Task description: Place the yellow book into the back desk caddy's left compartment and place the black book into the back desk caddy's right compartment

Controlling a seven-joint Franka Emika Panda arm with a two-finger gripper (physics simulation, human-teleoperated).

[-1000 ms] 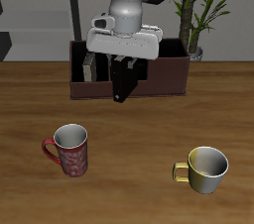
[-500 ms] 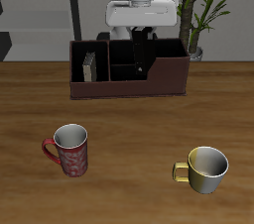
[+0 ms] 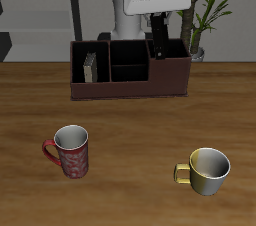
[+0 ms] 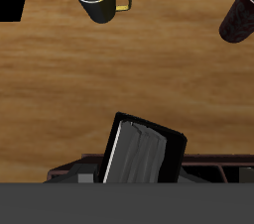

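— Wooden table (image 3: 130,130), a grey wall and a potted plant (image 3: 205,5) behind. Where is the arm?

— High, right of centre in the exterior frame. The gripper (image 3: 157,18) is clamped on the black book (image 3: 157,42), which hangs upright beneath it. The wrist view shows the same book (image 4: 144,154) from above, pale page edges turned toward the camera.

— What has changed?

— A second ago the hand was lower and at the middle of the frame, with the book hanging in front of the back desk caddy (image 3: 130,80). It has since lifted and slid across to the frame's right. The book's lower end now sits over the caddy's end section, the right compartment (image 3: 173,58).

— Inside it yet?

— Not yet. The bottom edge is in view at the top of the front wall.

— And the yellow book?

— The yellow book (image 3: 90,67) stands in the left compartment (image 3: 82,62), at the caddy's other end, toward the upper left. That half of the task looks done.

— So what's left?

— In my judgement, lowering the black book straight down and releasing it. The divider beside that section could catch a corner if the book drifts.

— Anything else on the table?

— A red mug (image 3: 70,150) at lower left and a yellow mug (image 3: 207,170) at lower right, both well apart from the caddy.
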